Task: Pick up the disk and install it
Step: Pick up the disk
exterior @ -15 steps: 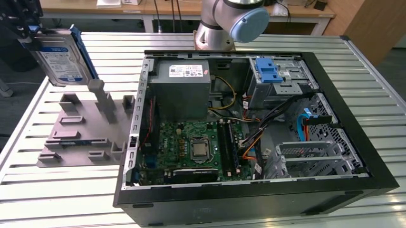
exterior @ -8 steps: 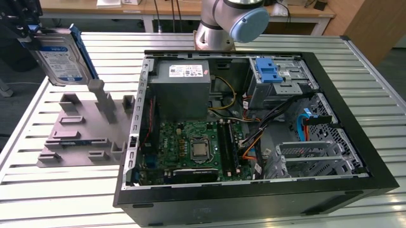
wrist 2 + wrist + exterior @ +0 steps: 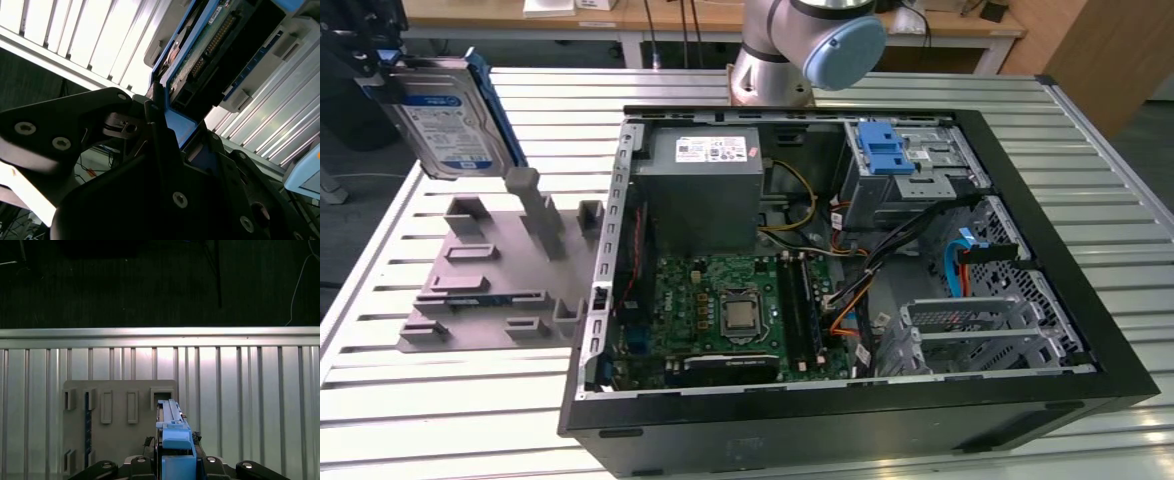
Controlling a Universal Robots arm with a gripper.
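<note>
In the exterior view the disk (image 3: 447,120), a silver drive with a white-and-blue label and a blue rail frame, hangs upright above the grey holder plate (image 3: 487,275) at the exterior view's left. My gripper (image 3: 376,68) is shut on its upper end and holds it off the plate. The second wrist view shows the disk's (image 3: 210,45) circuit board and blue rail between my dark fingers (image 3: 155,120). In the first wrist view the disk's blue rail (image 3: 175,437) stands out from my gripper (image 3: 175,462) over the holder plate (image 3: 115,415).
An open black computer case (image 3: 854,410) lies on the slatted metal table (image 3: 467,400), with a motherboard (image 3: 734,315), a grey power supply box (image 3: 700,185) and a drive cage with a blue latch (image 3: 887,150). The arm's base (image 3: 787,50) stands behind the case.
</note>
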